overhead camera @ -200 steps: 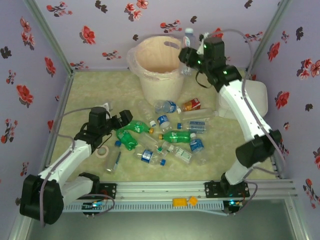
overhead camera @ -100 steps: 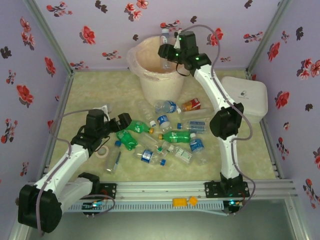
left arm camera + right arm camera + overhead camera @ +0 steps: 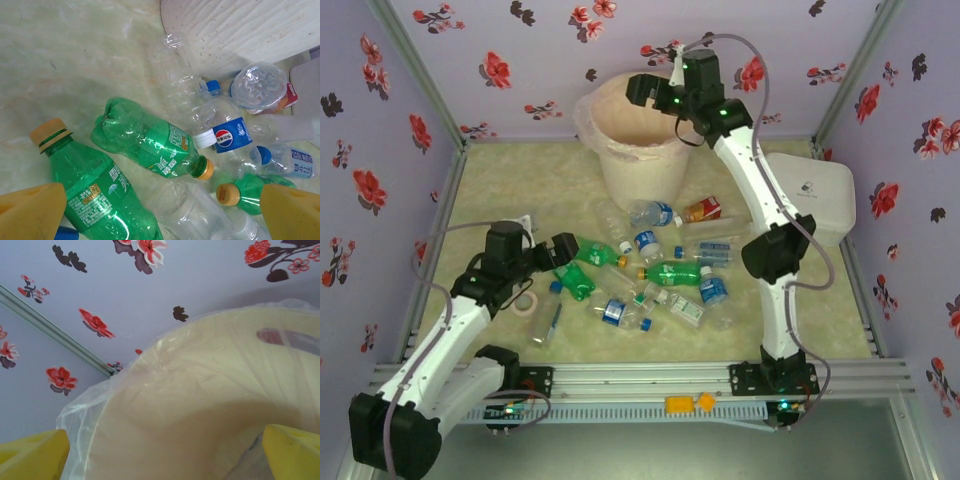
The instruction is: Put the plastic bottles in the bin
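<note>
1. The tabletop [image 3: 500,180] is a pale cream-green marbled sheet. It is closed in on three sides by lilac walls [image 3: 520,50] printed with red and dark flowers, with grey metal posts in the far corners.
2. A silver slotted rail [image 3: 650,378] runs along the near edge and carries both arm bases.
3. The large round cream plastic bin [image 3: 635,180], lined with a clear bag, stands at the far middle of the table against the back wall.
4. The small clear and green plastic bottles [image 3: 675,272] lie scattered on the table in front of the bin, between the two arms.
5. A white rounded rectangular box [image 3: 820,195] sits at the right wall, and a small white tape roll [image 3: 527,303] lies near the left arm.
6. The left gripper [image 3: 162,212] hovers over the green bottles, spread wide and holding nothing.
7. The right gripper [image 3: 162,455] hangs above the bin's mouth, its yellow fingers wide apart and empty.
</note>
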Controlling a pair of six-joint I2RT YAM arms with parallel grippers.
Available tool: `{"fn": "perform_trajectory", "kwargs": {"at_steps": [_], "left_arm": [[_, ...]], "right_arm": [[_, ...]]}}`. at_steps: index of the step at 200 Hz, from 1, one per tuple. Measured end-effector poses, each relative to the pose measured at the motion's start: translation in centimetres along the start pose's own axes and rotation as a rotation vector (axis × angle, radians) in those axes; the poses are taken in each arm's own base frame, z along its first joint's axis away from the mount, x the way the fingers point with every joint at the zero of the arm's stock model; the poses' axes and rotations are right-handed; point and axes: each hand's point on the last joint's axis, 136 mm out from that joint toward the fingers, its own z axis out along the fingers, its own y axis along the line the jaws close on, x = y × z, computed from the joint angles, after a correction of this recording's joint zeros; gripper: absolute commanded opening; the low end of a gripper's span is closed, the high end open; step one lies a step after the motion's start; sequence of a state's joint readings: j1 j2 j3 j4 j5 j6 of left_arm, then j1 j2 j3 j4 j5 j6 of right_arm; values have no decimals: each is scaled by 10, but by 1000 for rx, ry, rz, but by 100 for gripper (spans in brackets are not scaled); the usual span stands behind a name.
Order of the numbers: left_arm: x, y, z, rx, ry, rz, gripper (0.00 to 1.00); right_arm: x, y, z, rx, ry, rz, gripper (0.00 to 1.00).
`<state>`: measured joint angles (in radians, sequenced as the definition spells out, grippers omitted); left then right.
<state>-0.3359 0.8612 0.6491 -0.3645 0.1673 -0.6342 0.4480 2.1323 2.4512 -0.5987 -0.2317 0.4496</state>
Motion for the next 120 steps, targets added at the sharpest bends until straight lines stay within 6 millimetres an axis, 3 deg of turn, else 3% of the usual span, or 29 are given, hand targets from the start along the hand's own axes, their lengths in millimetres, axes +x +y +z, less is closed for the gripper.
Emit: {"fn": "perform_trajectory", "kwargs": {"at_steps": [31, 66, 90, 120], "left_arm": [[0, 1, -9, -41, 33, 19, 100], [20, 15, -17, -114, 126, 17, 100], [39, 22, -26, -157, 200, 18, 100], [68, 29, -38, -211, 302, 39, 100]], "right_arm": [[17, 0, -52, 51, 42, -37, 100], [55, -13, -117, 113, 59, -63, 100], [97, -31, -151, 148, 68, -57, 100], [151, -57, -170, 181, 94, -18, 100]]}}
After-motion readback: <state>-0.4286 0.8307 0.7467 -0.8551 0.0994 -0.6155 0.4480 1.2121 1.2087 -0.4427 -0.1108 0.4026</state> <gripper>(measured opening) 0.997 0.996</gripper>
